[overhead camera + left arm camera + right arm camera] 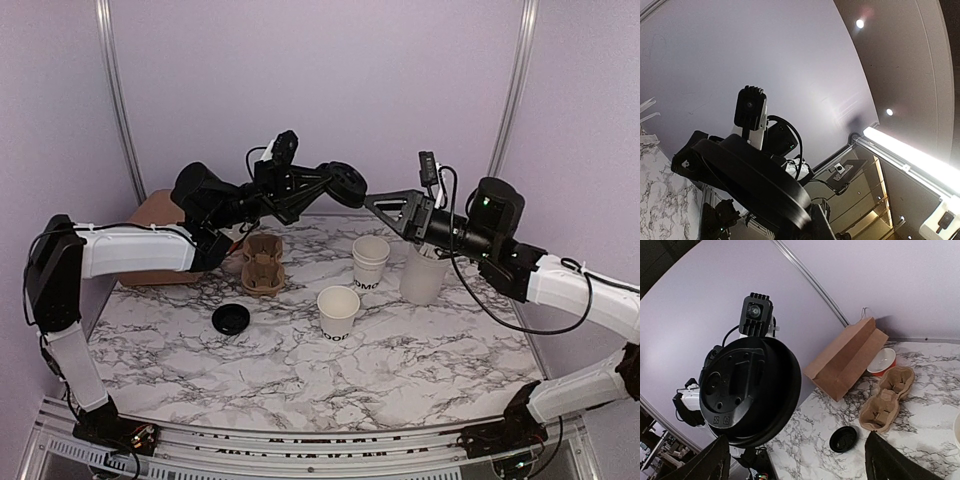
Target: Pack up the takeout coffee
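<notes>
The small white paper cup [337, 309] with black lettering stands upright near the table's middle. My left gripper [330, 186] is raised high and is shut on a round black lid [346, 184], held on edge. The lid fills the lower left wrist view [747, 182] and the left of the right wrist view [750, 390]. My right gripper [374, 203] is open and empty, level with the lid and just right of it. Its fingertips [717, 457] show at the bottom corners. A second black lid [231, 319] lies flat on the table, also in the right wrist view [843, 439].
A stack of nested white cups [370, 260] and a taller white tub [422, 274] stand behind the cup. A cardboard cup carrier [263, 265] sits at the back left, with a brown paper bag [845, 360] and a red bowl [881, 361] behind it.
</notes>
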Motion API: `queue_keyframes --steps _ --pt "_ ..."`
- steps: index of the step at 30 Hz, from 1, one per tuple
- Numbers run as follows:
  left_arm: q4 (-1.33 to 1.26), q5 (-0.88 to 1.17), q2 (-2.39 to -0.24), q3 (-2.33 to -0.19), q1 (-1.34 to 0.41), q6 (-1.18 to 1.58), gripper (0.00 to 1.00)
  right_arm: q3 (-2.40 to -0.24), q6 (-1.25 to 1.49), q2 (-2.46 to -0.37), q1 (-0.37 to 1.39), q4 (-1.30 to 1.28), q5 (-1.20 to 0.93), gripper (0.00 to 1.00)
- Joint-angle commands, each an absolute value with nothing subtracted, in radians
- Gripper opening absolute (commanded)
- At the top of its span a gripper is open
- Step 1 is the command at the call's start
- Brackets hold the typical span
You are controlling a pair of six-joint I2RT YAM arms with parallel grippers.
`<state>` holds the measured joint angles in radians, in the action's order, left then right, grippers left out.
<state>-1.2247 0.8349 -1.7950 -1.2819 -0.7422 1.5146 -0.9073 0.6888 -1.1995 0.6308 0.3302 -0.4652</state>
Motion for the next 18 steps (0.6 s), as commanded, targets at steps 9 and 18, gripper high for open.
queue_keyframes --steps 9,18 --pt "-1.402 0.910 -1.829 -1.342 -0.746 1.545 0.00 -0.900 0.981 -1.223 0.618 0.575 -0.598 0.88" --pt "-1.422 0.929 -1.851 -1.346 -0.761 1.543 0.00 -0.932 1.056 -1.284 0.619 0.641 -0.629 0.78"
